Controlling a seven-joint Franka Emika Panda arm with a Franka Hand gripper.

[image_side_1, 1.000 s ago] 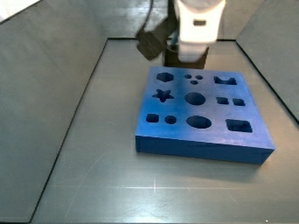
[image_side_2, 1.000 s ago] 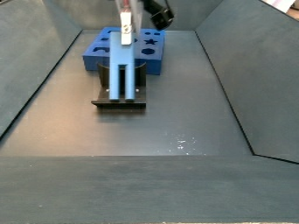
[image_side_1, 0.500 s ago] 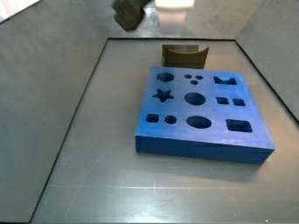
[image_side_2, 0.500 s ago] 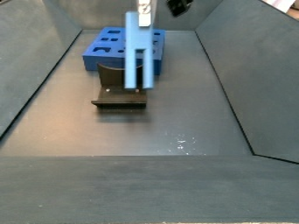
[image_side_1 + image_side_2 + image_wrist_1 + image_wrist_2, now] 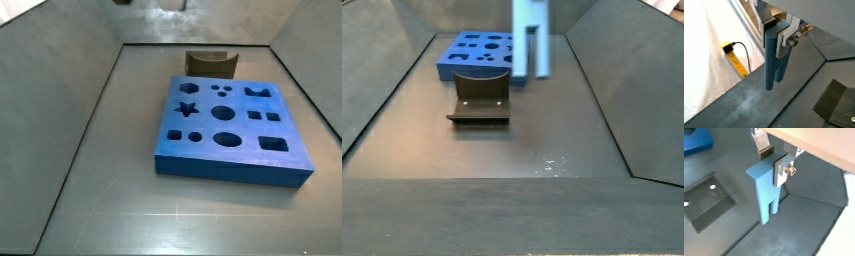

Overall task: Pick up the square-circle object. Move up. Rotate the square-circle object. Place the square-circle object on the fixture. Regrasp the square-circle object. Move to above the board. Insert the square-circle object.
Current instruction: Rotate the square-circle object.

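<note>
The square-circle object (image 5: pixel 774 62) is a light blue block with two legs, hanging upright with my gripper (image 5: pixel 778 32) shut on its upper end. Both wrist views show the silver fingers (image 5: pixel 780 170) clamping the flat sides of the square-circle object (image 5: pixel 767 195). In a side view the square-circle object (image 5: pixel 529 38) hangs high above the dark fixture (image 5: pixel 480 101), well clear of it; the gripper is beyond that view's top edge. The fixture (image 5: pixel 207 63) stands empty behind the blue board (image 5: pixel 227 125). The board (image 5: pixel 476 55) lies flat with its shaped holes open.
Grey walls enclose the dark floor on all sides. A yellow power strip with a black cable (image 5: pixel 736 59) lies outside the wall. In a wrist view the fixture (image 5: pixel 707 203) sits below the block, beside a corner of the board (image 5: pixel 697 143).
My gripper has risen with the block, lifting it off the fixture. It has left the top of a side view, and the fixture now stands empty.
</note>
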